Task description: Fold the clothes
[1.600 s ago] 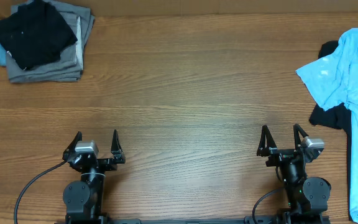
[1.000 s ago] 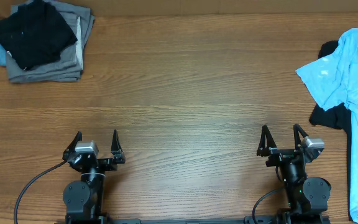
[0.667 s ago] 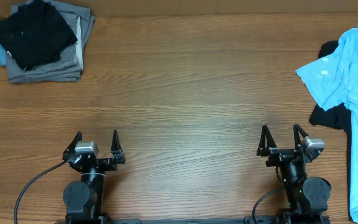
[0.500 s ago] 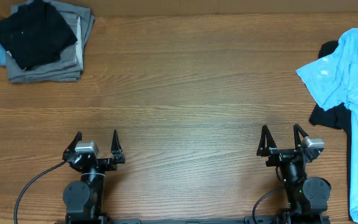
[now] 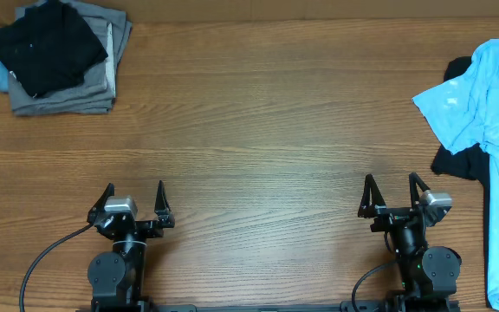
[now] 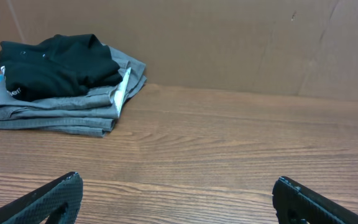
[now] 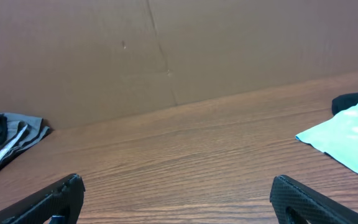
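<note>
Left tool (image 5: 135, 185) and right tool (image 5: 391, 178) gape empty, T-shirt (image 5: 492, 95) seemingly crumpled beyond the latter.

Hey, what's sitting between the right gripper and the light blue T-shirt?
Overhead view: only bare wooden table between the right gripper and the light blue T-shirt; a black garment peeks out at the shirt's edge.

No text, label or number can be read. A small white print (image 6: 14, 92) is seen on the black garment (image 6: 55, 65) at the far left corner of the worktop (image 5: 258, 130), too small to be made out. Faint white marks (image 5: 451, 102) on the light blue T-shirt (image 5: 492, 95) at the right edge are likewise illegible.
</note>
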